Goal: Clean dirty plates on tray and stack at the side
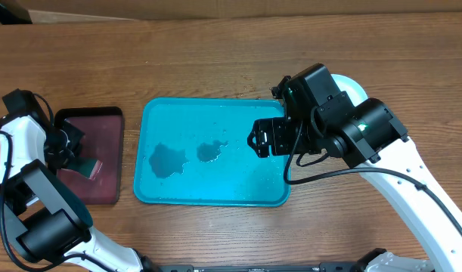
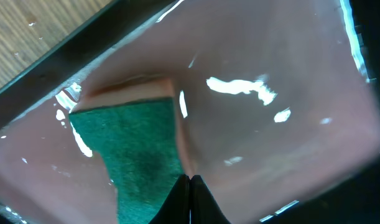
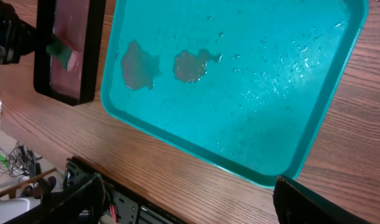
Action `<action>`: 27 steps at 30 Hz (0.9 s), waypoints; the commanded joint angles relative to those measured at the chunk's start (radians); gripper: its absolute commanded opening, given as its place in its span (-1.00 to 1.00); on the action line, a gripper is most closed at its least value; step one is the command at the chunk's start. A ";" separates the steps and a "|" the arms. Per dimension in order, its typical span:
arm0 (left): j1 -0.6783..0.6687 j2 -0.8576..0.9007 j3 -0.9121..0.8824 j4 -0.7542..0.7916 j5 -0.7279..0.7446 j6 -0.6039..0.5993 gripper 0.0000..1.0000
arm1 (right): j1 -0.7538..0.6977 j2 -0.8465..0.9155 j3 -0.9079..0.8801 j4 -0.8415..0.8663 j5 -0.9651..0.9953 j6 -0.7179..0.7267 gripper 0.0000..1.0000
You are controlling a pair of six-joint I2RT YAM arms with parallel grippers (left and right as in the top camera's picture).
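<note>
The turquoise tray [image 1: 238, 181] [image 3: 270, 93] lies in the middle of the table, wet, with two dark puddles [image 1: 167, 159] [image 3: 139, 65] on its left half. A white plate shows partly behind my right arm. My right gripper [image 1: 265, 138] [image 3: 199, 202] hangs open above the tray's right side, with nothing between its fingers. My left gripper [image 1: 68, 147] [image 2: 190, 180] is shut, empty, its tips right over the edge of a green sponge [image 2: 134, 149] [image 1: 85, 165].
The sponge lies in a smaller dark maroon tray [image 1: 102, 125] [image 2: 289, 143] with a black rim, just left of the turquoise one. Bare wooden table [image 1: 215, 60] surrounds both trays. The table's front edge and a black frame [image 3: 134, 208] show in the right wrist view.
</note>
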 commanded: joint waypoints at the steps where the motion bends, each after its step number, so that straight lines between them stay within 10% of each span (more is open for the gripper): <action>1: -0.008 0.001 -0.055 0.008 -0.076 0.021 -0.92 | 0.005 -0.022 0.018 0.012 0.008 0.001 0.77; 15: -0.008 0.000 -0.311 0.195 -0.156 -0.001 -0.92 | 0.005 -0.020 0.018 0.018 0.008 0.001 0.84; 27: -0.006 -0.014 0.127 -0.164 -0.145 -0.021 -0.92 | 0.005 -0.020 0.018 0.011 0.008 -0.003 0.85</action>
